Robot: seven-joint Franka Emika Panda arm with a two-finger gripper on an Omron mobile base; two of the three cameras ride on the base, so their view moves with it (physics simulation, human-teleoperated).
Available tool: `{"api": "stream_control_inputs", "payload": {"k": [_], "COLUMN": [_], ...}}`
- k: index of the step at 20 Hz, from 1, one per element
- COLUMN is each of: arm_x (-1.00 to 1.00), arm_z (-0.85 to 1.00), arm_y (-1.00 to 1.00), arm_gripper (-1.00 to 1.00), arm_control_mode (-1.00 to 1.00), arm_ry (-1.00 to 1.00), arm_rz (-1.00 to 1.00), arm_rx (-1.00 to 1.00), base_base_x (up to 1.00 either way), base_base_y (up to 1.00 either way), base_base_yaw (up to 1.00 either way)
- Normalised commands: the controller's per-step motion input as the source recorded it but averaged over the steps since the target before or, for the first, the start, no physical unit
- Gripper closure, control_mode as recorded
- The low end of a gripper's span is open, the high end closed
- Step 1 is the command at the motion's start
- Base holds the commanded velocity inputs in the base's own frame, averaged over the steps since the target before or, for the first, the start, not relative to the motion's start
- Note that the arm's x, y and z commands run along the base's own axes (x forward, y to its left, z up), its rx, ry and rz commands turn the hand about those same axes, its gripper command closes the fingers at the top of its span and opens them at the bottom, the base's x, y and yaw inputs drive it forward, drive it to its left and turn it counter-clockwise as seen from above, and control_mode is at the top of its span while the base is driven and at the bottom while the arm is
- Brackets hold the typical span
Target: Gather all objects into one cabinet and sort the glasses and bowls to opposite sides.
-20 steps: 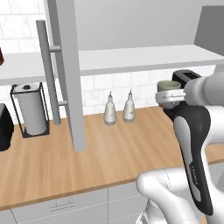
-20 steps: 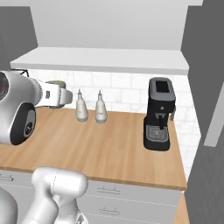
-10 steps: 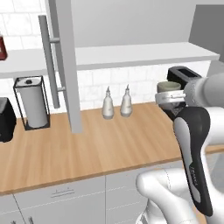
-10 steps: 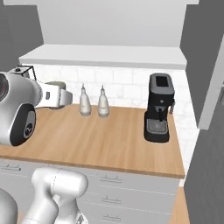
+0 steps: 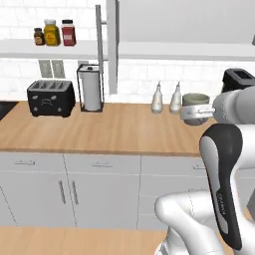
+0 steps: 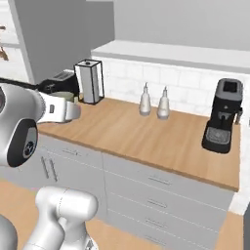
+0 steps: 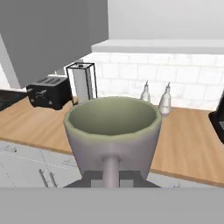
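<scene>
One cup [image 5: 195,102] sits clamped in my gripper [image 5: 198,117] right of the two white bottles [image 5: 167,97] in the left base view, beside the toaster [image 6: 57,81] in the right, and upright before the bottles, below the cabinet door [image 7: 52,30], in the hand view.

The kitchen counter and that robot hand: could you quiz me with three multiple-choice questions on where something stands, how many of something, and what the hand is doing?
1. The toaster stands:
A. beside the paper towel holder
B. beside the coffee machine
C. on the shelf

2. White bottles on the counter:
A. one
B. two
C. four

3. The gripper is:
A. open and empty
B. shut on a bottle
C. shut on the cup

Key: 1 A, they stand side by side; 2 B, a pair by the wall; 3 C, the cup sits in the fingers.
</scene>
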Motion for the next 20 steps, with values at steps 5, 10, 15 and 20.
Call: {"api": "stream_control_inputs", "payload": {"k": [5,10,15,20], "arm_x": [0.00,0.00,0.00,0.00], "arm_z": [0.00,0.00,0.00,0.00], "arm_y": [0.00,0.00,0.00,0.00], "arm_gripper": [1.00,1.00,1.00,1.00], "arm_control_mode": [1.00,1.00,1.00,1.00], "arm_ry": [0.00,0.00,0.00,0.00], "arm_rz": [0.00,0.00,0.00,0.00], "arm_rx": [0.00,0.00,0.00,0.00], "base_base_x": [-0.17,-0.26,-0.11,0.40], "base_base_y": [0.20,0.05,0.07,0.02], "base_base_yaw": [0.98,1.00,0.98,0.50]}}
